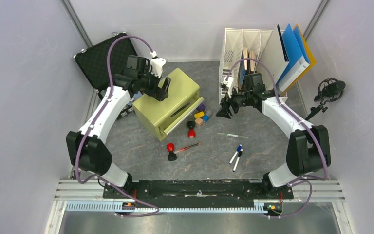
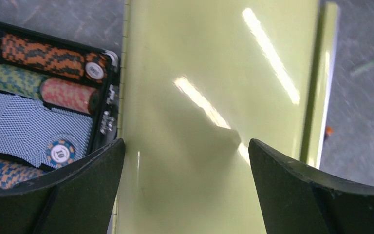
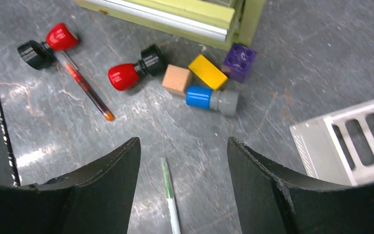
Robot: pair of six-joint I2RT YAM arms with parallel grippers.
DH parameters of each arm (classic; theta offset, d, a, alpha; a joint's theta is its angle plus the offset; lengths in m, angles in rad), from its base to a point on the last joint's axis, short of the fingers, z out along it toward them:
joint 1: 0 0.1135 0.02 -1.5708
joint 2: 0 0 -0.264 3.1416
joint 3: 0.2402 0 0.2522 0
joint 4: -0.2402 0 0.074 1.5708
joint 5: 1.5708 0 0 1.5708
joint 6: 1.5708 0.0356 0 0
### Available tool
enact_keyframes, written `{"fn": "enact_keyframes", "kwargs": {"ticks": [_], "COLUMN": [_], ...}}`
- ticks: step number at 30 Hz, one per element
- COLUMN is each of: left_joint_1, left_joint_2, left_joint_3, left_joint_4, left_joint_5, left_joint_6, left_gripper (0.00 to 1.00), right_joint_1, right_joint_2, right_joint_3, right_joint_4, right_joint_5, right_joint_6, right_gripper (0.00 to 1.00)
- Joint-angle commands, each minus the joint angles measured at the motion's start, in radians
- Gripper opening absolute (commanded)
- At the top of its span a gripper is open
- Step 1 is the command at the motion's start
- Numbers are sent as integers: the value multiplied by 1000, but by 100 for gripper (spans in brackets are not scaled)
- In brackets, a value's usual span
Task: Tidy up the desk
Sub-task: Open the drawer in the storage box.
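Note:
The dark grey marbled desk [image 1: 272, 146] carries loose items. My left gripper [image 1: 163, 87] is open and empty just above the top of the yellow-green drawer cabinet [image 1: 168, 100], which fills the left wrist view [image 2: 214, 97] between the fingers [image 2: 185, 161]. My right gripper [image 1: 224, 111] is open and empty above the desk. In the right wrist view it [image 3: 182, 156] hangs over a green pen [image 3: 168, 190]. Beyond it lie two red stamps [image 3: 131, 70], a red pen [image 3: 85, 90] and a tan block [image 3: 177, 79], yellow block [image 3: 208, 71], purple block [image 3: 238, 61] and blue cylinder [image 3: 209, 98].
The cabinet drawer stands slightly open. A black case of poker chips [image 2: 39, 97] lies left of the cabinet. A white file rack [image 1: 243, 53] with blue and yellow folders [image 1: 294, 53] stands at the back right, a microphone [image 1: 328, 90] beside it. Two markers [image 1: 236, 156] lie near the front.

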Motion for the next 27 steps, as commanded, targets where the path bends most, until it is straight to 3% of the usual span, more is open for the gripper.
{"fn": "enact_keyframes", "kwargs": {"ticks": [1, 4, 11, 21, 27], "left_joint_1": [-45, -89, -123, -250, -342], "left_joint_2": [-88, -113, -160, -102, -48], "left_joint_3": [41, 41, 29, 46, 71], "left_joint_4": [-353, -384, -279, -261, -223], "left_joint_5": [253, 275, 117, 160, 75], "left_joint_6": [85, 86, -3, -31, -78], "left_gripper": [99, 96, 94, 92, 93], "right_joint_1": [-35, -48, -59, -73, -94], "right_joint_2": [-95, -134, -163, -174, -187], "right_joint_3": [-20, -46, -80, -107, -128], "right_joint_4": [-54, -46, -18, 7, 41], "right_joint_5": [41, 60, 64, 103, 141], "right_joint_6": [-98, -103, -89, -75, -43], "right_gripper": [71, 71, 71, 71, 71]}}
